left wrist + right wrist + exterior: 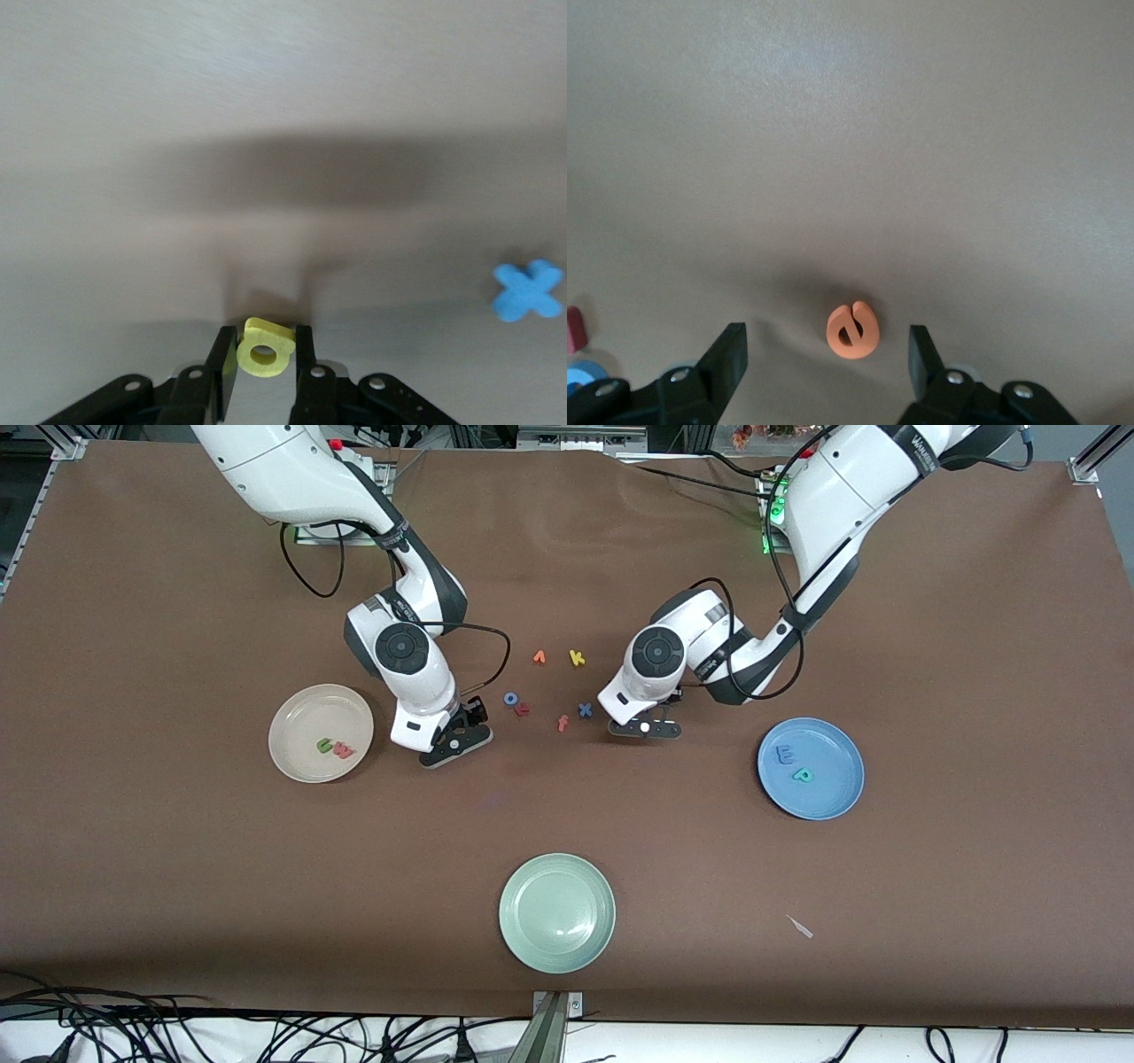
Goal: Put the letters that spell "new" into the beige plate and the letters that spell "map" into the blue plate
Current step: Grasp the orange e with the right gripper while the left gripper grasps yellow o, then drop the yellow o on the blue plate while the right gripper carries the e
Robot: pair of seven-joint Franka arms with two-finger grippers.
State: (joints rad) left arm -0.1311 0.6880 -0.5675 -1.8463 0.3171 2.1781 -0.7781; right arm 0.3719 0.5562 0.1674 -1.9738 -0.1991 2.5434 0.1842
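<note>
At frame centre of the front view, the left gripper (pixel 263 354) is clamped on the small yellow foam letter a (pixel 264 349). The right gripper (pixel 827 350), left of centre, stands spread around the small orange foam letter e (pixel 852 330) lying on the brown table (pixel 177 868).

The round cream-beige plate (pixel 292 722) at mid-left holds the green n (pixel 325 747) and pink-red w (pixel 343 751); the round mid-blue plate (pixel 833 748) at mid-right holds the blue E (pixel 784 755) and teal p (pixel 802 776).
</note>
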